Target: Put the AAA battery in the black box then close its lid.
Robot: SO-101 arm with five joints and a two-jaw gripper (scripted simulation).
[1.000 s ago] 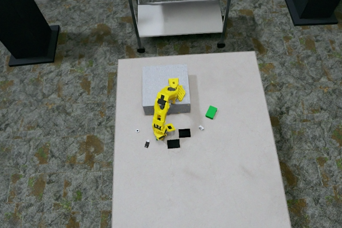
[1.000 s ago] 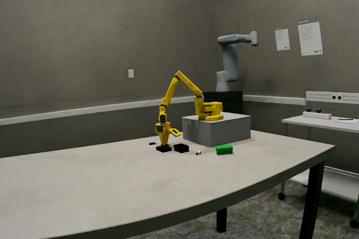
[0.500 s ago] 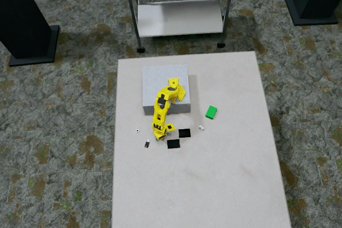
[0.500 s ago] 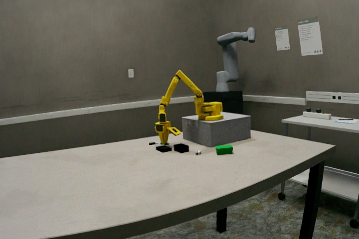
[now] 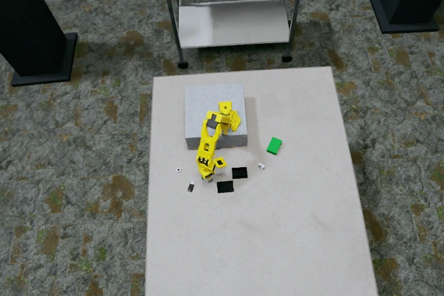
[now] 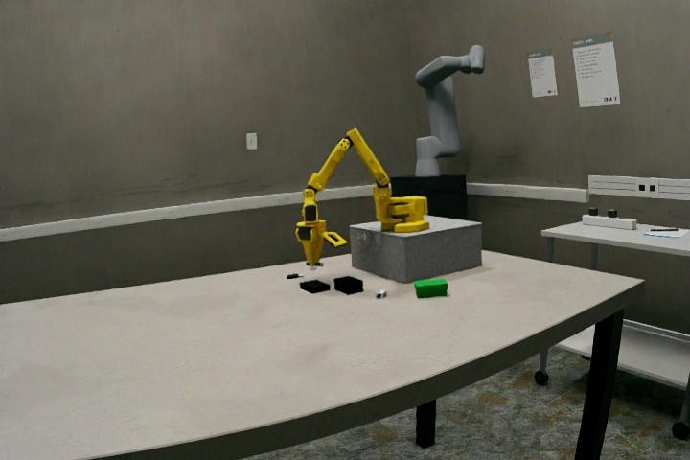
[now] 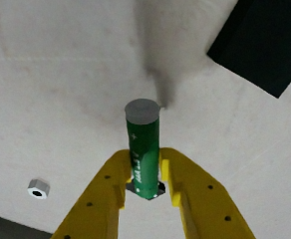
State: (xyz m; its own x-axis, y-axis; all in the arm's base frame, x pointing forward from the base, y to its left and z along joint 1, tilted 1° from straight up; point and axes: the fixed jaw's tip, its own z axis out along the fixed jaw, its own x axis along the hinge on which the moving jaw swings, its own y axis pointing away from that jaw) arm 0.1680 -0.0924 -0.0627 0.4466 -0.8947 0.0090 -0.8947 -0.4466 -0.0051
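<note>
My gripper [image 7: 145,162] [image 5: 207,178] [image 6: 313,264] is shut on the green AAA battery [image 7: 144,153]. It holds the battery upright, grey end up, a little above the table [image 5: 257,237] [image 6: 194,335]. The black box [image 5: 239,172] [image 6: 348,285] stands open to the right of the gripper. Its flat black lid [image 5: 225,186] [image 6: 314,286] lies beside it, nearer the gripper. A black piece [image 7: 265,34] shows at the top right of the wrist view; I cannot tell whether it is the box or the lid.
A green block [image 5: 274,145] [image 6: 430,287] lies to the right. A small white ring [image 5: 177,169] [image 7: 37,189], a small dark part [image 5: 190,187] [image 6: 291,276] and a small white part [image 5: 261,165] [image 6: 380,293] lie around the box. The arm stands on a grey block [image 5: 201,94] [image 6: 432,249].
</note>
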